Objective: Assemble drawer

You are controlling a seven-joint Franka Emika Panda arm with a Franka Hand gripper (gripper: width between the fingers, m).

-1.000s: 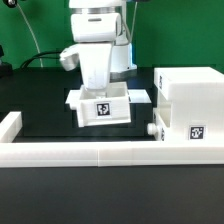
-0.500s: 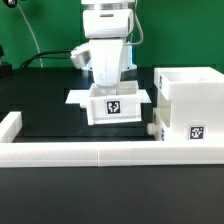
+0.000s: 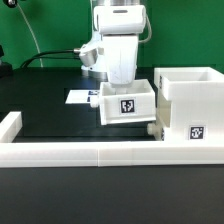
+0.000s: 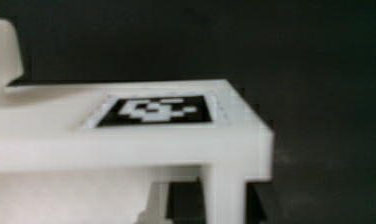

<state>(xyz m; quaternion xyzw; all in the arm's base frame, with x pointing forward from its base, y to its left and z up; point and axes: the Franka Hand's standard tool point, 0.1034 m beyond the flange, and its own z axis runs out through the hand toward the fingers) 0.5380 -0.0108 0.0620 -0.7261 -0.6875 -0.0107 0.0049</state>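
Observation:
My gripper (image 3: 122, 88) is shut on the wall of a small white open-top tray (image 3: 127, 104) with a black-and-white tag on its front. The tray hangs just to the exterior view's left of the tall white housing (image 3: 192, 100), almost touching it. The housing carries its own tag and has a small round knob (image 3: 152, 128) low on its near corner. In the wrist view the tray (image 4: 114, 150) fills the frame with its tag on top, and my dark fingers (image 4: 181, 200) clamp its thin wall. A second tray is not clearly in view.
A long low white border wall (image 3: 90, 152) runs along the front and turns up at the exterior view's left (image 3: 10, 125). The marker board (image 3: 78, 97) lies flat on the black table behind the tray. A black cable trails at the back left.
My gripper has carried the tray to the exterior view's right, off the marker board and up beside the housing.

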